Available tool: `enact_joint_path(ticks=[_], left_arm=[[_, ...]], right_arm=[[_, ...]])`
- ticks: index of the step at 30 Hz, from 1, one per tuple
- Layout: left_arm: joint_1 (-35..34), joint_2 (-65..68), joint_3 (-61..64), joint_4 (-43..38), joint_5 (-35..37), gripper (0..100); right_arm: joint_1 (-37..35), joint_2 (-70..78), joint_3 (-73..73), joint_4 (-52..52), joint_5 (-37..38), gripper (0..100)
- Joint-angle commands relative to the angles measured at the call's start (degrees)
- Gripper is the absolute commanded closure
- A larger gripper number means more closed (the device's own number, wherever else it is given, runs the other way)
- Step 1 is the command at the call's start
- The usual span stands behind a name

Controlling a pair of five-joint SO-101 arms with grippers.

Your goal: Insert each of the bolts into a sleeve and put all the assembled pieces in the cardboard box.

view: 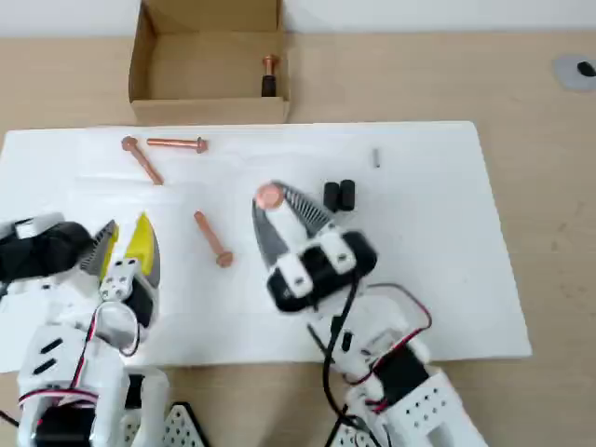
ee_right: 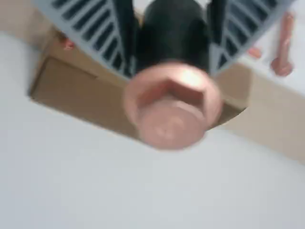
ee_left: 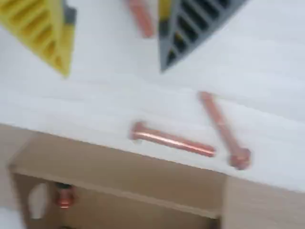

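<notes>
The right pincer (view: pixel 270 198) is clamped on a sleeved bolt (ee_right: pixel 171 109) over the white sheet (view: pixel 438 242); the left pincer (view: pixel 127 224) is apart, empty; next, I think, carry the piece to the cardboard box (view: pixel 140 65) and drop it in.

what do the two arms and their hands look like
The left arm and right arm are white shells with black motor blocks and red and black cables. The left hand has one yellow and one grey finger; the right hand has two grey ones. All fingers are tapered wedges with ribbed slots.
</notes>
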State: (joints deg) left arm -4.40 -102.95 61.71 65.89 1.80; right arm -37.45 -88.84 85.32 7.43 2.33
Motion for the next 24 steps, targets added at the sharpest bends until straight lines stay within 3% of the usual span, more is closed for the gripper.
enact_joint_path(ticks=[1, 7, 18, 24], left_arm=[[-2.3, 0.6, 3.4, -3.6, -2.6, 87], [-3.9, 3.8, 4.6, -5.7, -4.6, 87], [-7.8, 28.4, -5.6, -7.3, -5.5, 87], [-10.0, 37.4, -10.7, -7.4, -5.7, 87]], right_arm=[[3.5, 17.5, -18.7, -2.5, -0.9, 98.9], [6.2, 47.6, -44.6, -2.3, -3.1, 98.9], [6.5, 89.2, -83.0, -2.5, -2.9, 98.9], [10.5, 113.4, -107.5, -2.5, -3.0, 98.9]])
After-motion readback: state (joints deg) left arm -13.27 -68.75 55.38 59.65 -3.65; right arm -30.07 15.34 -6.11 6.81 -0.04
